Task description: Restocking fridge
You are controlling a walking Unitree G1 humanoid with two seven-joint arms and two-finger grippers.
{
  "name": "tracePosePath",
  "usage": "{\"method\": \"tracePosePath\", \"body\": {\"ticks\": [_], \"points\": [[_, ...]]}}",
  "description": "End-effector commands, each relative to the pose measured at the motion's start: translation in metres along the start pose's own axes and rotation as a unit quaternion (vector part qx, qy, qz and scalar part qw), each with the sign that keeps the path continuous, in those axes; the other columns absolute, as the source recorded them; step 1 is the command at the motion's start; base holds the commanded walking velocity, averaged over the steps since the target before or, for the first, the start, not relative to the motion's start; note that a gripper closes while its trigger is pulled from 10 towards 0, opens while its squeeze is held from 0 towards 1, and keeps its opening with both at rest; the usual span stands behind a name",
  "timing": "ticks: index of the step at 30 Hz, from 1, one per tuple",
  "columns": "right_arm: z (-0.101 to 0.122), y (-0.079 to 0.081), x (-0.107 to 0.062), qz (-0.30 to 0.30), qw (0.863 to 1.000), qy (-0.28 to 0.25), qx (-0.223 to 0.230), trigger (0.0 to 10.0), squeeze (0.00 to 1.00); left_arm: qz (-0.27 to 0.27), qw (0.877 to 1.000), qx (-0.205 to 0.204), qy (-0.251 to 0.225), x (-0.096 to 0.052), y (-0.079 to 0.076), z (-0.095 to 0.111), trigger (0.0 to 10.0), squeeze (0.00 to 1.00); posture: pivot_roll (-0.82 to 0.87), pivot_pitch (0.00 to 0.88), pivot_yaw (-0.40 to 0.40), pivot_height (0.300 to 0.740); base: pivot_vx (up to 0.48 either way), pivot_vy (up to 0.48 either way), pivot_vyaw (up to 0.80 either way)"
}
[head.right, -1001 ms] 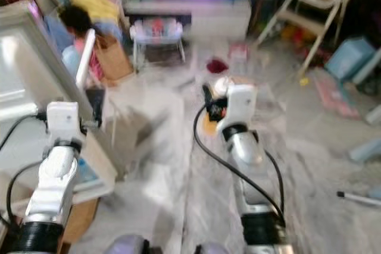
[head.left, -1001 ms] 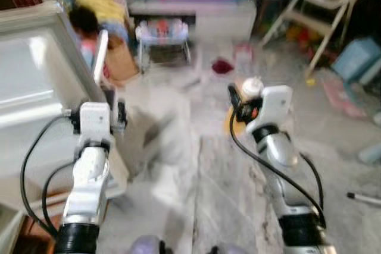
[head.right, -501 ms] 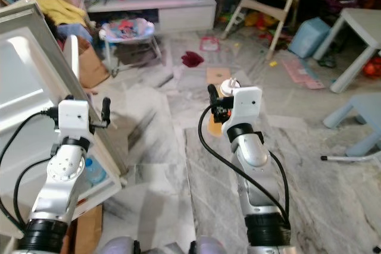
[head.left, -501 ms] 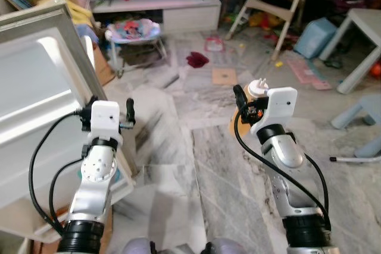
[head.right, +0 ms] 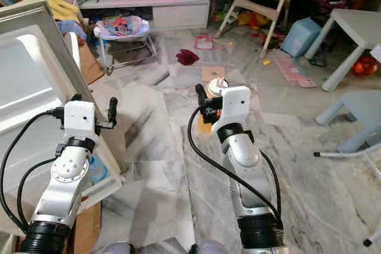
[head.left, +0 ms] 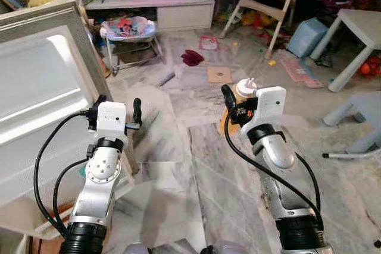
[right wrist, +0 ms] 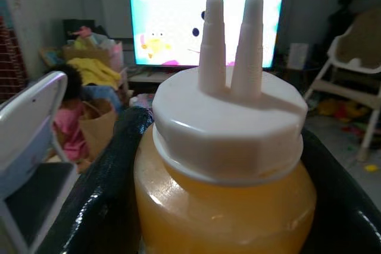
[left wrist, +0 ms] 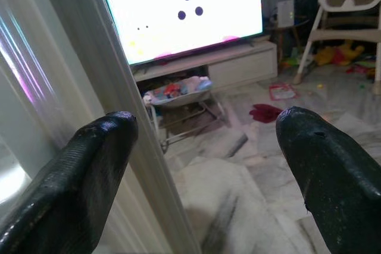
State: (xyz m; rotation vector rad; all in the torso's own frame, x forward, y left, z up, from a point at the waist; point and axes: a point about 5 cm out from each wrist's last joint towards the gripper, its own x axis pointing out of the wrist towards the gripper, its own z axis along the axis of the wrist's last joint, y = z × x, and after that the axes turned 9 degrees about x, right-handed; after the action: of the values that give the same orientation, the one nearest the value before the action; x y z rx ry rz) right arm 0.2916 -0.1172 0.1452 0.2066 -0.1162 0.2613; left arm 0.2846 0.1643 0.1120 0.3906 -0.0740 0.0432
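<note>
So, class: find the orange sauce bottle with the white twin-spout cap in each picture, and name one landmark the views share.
Left eye view: sauce bottle, right of centre, held in the right gripper.
Right eye view: just right of centre.
Left wrist view: not in it.
Right wrist view: close up, centre, between the black jaws.
Shared landmark: the lit TV screen.

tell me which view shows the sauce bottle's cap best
The right wrist view: the white twin-spout cap sits close up above the orange bottle, between the right pincer's fingers. Both eye views show the cap small, poking above the wrist housing.
</note>
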Motion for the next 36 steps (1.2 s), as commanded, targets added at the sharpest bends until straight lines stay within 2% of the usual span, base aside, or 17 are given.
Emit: {"method": "tracePosePath", "body": {"ticks": [1, 6, 11, 31, 36], "points": [[0.006, -0.002, 0.001, -0.002, 1.000, -0.010, -0.005, 10.0, 0.00, 0.058, 0.998, 0.012, 0.033, -0.003, 0.029, -0.013, 10.0, 0.00, 0.04, 0.024, -0.023, 0.740, 0.000, 0.000, 0.80], [0.005, -0.002, 0.001, -0.002, 1.000, -0.009, -0.003, 10.0, 0.00, 0.046, 0.999, 0.021, 0.020, -0.004, 0.025, -0.009, 10.0, 0.00, 0.05, 0.024, -0.024, 0.740, 0.000, 0.000, 0.66], [0.005, -0.003, 0.003, -0.006, 1.000, -0.010, -0.001, 10.0, 0.00, 0.037, 0.999, 0.021, 0.017, -0.005, 0.020, -0.007, 10.0, 0.00, 0.05, 0.023, -0.023, 0.740, -0.100, 0.000, 0.00], [0.005, -0.004, 0.005, -0.009, 1.000, -0.011, -0.008, 10.0, 0.00, 0.005, 1.000, 0.010, 0.009, -0.007, 0.012, -0.002, 10.0, 0.00, 0.05, 0.021, -0.023, 0.740, -0.310, 0.000, 0.00], [0.004, -0.003, 0.006, -0.009, 1.000, -0.011, -0.008, 10.0, 0.00, -0.006, 1.000, 0.006, 0.005, -0.009, 0.011, -0.002, 10.0, 0.00, 0.06, 0.021, -0.022, 0.740, 0.000, 0.000, 0.00]]}}
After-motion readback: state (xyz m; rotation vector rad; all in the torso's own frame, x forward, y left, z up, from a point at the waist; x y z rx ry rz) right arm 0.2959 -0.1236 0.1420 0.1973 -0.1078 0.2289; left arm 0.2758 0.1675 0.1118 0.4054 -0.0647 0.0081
